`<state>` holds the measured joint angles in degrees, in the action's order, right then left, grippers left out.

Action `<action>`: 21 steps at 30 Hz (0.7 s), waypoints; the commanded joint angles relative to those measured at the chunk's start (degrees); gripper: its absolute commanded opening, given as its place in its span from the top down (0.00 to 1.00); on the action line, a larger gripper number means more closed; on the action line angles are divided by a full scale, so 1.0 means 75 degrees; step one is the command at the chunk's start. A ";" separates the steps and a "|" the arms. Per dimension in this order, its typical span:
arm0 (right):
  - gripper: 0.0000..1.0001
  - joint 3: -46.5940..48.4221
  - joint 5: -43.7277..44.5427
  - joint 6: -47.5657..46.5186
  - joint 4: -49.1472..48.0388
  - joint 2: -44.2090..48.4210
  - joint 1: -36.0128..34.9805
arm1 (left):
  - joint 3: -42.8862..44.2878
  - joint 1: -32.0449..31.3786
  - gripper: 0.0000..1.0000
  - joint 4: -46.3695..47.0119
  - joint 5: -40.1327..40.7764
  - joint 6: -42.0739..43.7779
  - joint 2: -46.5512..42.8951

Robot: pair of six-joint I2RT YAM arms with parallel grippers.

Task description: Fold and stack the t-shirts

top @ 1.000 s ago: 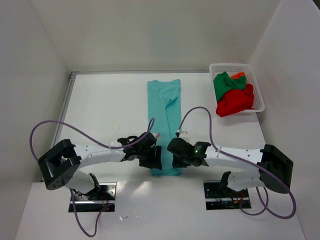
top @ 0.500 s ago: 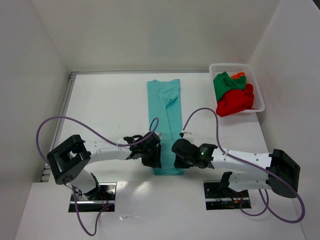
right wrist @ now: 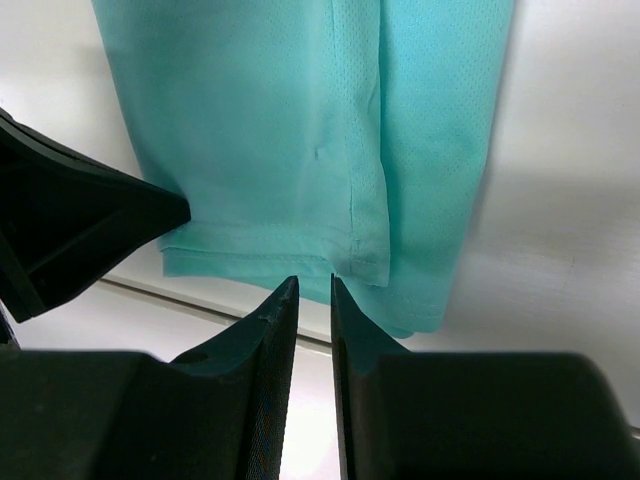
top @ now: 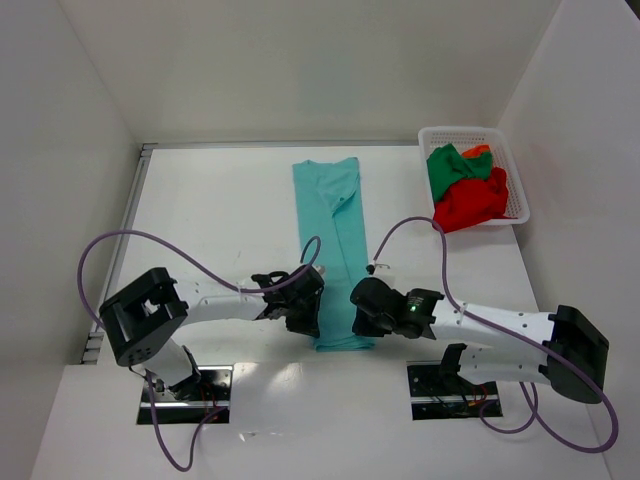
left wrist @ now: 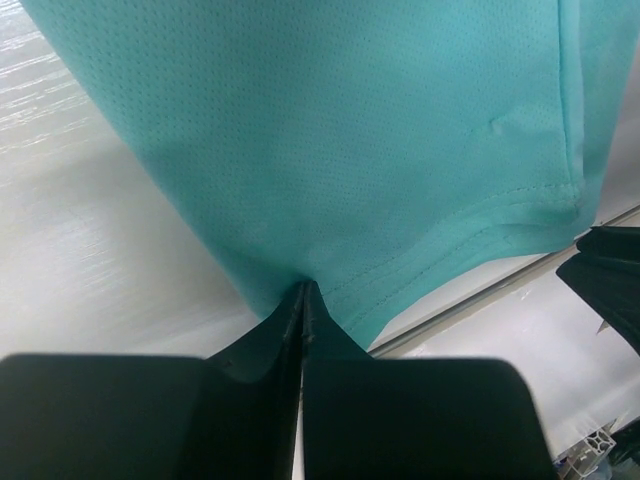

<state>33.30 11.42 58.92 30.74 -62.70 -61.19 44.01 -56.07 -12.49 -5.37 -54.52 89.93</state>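
The left gripper (left wrist: 303, 288) sits at the hem of the teal t-shirt (top: 333, 230), the end farthest from the basket (top: 455, 130). Its jaws are pressed tight together, with the hem's edge drawn to a point between them. The right gripper (right wrist: 310, 285) is beside it on the side nearer the basket. Its jaws are all but closed, with only a thin slit between them, and its tips are at the hem; no cloth shows in the slit.

The teal t-shirt is folded into a long narrow strip of fine mesh cloth with a stitched hem and lies flat on the white table (top: 220, 220). It runs from the grippers to a far end level with the basket and well to its left.

The white lattice basket holds a crumpled green t-shirt (top: 450, 168), a red t-shirt (top: 470, 205) spilling over its near rim, and an orange t-shirt (top: 480, 152) showing at the back.
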 commanded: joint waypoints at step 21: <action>0.66 -0.0256 0.0106 0.0137 -0.0325 -0.0055 0.0037 | 0.0249 -0.0152 0.28 -0.1146 0.1172 -0.0253 0.0325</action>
<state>32.16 11.18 59.09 30.57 -62.81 -61.19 46.26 -57.23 -16.36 -1.72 -55.96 88.73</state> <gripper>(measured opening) 0.336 0.726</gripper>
